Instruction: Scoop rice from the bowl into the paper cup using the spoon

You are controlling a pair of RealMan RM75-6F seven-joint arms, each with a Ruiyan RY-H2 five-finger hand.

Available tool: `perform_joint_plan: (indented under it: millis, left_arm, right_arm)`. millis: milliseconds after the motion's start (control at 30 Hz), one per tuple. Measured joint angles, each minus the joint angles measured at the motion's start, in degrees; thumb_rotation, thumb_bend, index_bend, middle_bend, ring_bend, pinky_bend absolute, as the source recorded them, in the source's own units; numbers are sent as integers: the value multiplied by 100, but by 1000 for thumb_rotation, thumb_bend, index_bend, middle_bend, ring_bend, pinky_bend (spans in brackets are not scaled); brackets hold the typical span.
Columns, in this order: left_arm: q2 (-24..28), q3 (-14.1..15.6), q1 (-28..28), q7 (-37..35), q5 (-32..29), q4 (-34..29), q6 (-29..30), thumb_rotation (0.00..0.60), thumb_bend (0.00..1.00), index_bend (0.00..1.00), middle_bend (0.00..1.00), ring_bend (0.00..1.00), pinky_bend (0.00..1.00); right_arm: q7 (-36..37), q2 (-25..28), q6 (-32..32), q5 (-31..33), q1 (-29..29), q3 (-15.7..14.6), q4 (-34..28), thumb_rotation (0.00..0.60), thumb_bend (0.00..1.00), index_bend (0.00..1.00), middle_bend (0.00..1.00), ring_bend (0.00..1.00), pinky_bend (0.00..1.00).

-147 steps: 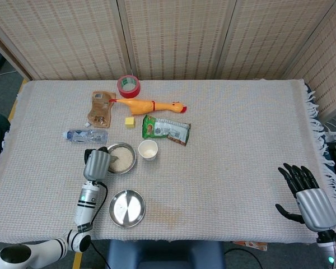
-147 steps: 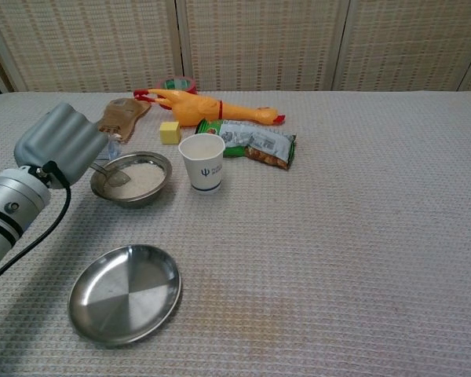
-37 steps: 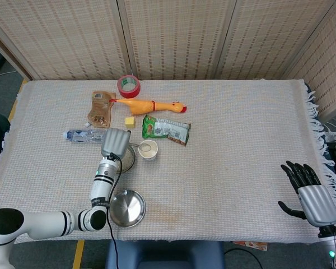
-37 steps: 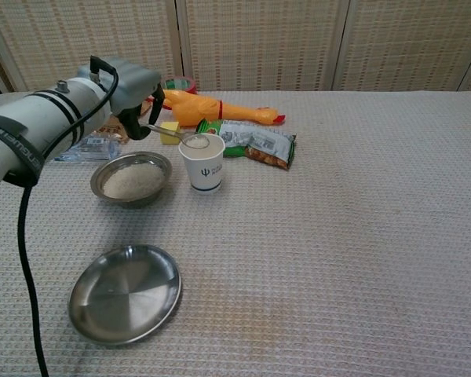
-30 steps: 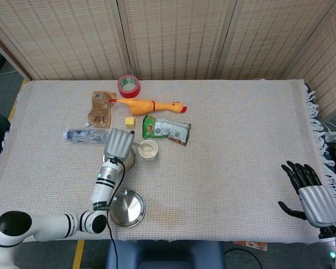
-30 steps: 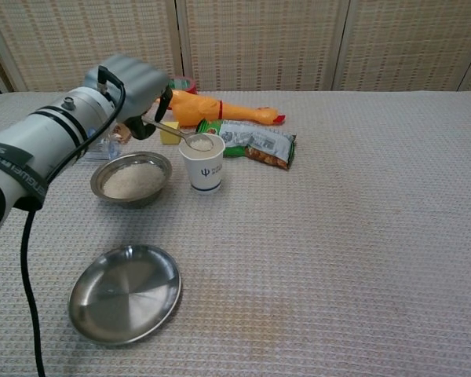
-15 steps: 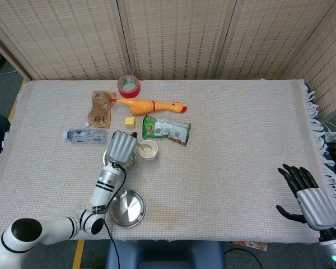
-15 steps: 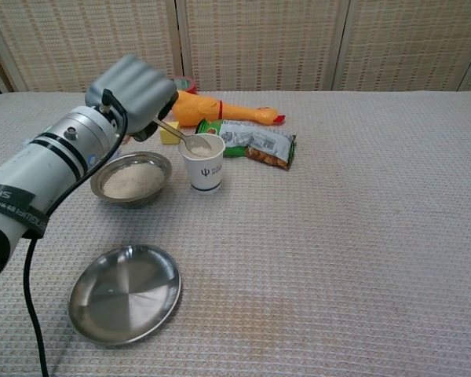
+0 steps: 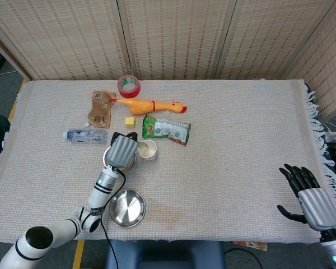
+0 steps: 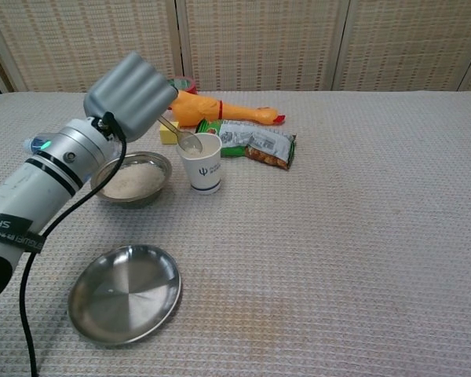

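My left hand (image 10: 131,96) (image 9: 123,150) grips a metal spoon (image 10: 182,137) whose bowl tilts down into the mouth of the white paper cup (image 10: 201,162) (image 9: 148,149). The steel bowl of rice (image 10: 132,180) sits just left of the cup, partly hidden under the hand in the head view. My right hand (image 9: 311,200) hangs open over the table's right front corner, holding nothing.
An empty steel plate (image 10: 125,293) lies near the front edge. Behind the cup lie a green snack packet (image 10: 255,144), a yellow cube (image 10: 169,133), a rubber chicken (image 10: 212,109), red tape (image 9: 127,86), a brown pouch (image 9: 101,108) and a water bottle (image 9: 86,135).
My left hand carried the spoon from the rice bowl up to the cup, then tipped its bowl steeply down into the cup's mouth. The right hand stayed put.
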Motion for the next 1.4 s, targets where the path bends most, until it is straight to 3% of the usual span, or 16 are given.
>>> perform_joint_plan:
  millis: [300, 800, 1067, 1267, 1400]
  left_arm:
    - [-379, 20, 187, -14, 542, 755, 250, 600, 401, 711, 1000, 1000, 1000]
    - [-500, -32, 277, 266, 1176, 1080, 592, 600, 400, 711, 1000, 1000, 1000]
    - [-527, -243, 293, 218, 1168, 1113, 610, 600, 400, 711, 1000, 1000, 1000]
    - [-385, -390, 338, 63, 1175, 760, 910, 600, 400, 711, 1000, 1000, 1000]
    - [-1, -452, 507, -20, 1146, -263, 1037, 600, 400, 712, 1000, 1000, 1000]
  right_arm:
    - [-27, -5, -29, 9, 7, -3, -15, 528, 150, 0, 0, 0, 0]
    - [31, 41, 79, -113, -34, -42, -34, 527, 150, 0, 0, 0, 0]
    - [83, 64, 128, -157, -50, -52, -24, 527, 150, 0, 0, 0, 0]
    - [78, 67, 131, -187, -54, -67, -23, 527, 150, 0, 0, 0, 0]
    - [59, 67, 155, -189, -66, -62, -29, 527, 149, 0, 0, 0, 0]
